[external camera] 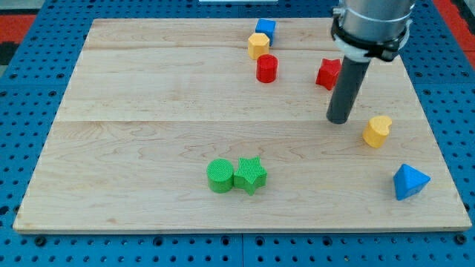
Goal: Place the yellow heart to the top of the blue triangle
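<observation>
The yellow heart (pixel 377 130) lies on the wooden board at the view's right. The blue triangle (pixel 409 182) lies below it and slightly to the right, near the board's lower right corner. My tip (pixel 339 120) rests on the board just left of the yellow heart, a small gap away, and below the red star (pixel 328 73).
A blue cube (pixel 266 30), a yellow hexagon (pixel 257 45) and a red cylinder (pixel 267 68) cluster at the top middle. A green cylinder (pixel 219 176) and a green star (pixel 250 175) touch each other at the bottom middle. The board (pixel 133 111) lies on a blue pegboard.
</observation>
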Controlling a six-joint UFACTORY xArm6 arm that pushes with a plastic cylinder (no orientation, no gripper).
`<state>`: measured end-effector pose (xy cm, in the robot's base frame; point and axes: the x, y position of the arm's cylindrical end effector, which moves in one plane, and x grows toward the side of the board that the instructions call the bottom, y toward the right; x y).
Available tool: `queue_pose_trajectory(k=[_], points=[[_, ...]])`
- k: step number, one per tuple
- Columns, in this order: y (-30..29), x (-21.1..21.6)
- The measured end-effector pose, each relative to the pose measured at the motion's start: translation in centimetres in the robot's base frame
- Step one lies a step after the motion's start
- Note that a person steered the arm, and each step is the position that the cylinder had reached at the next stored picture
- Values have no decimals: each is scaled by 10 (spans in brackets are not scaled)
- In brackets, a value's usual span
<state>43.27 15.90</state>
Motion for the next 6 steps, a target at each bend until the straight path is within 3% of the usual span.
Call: queue_pose_trajectory(k=[2,6], points=[[45,7],[48,58]])
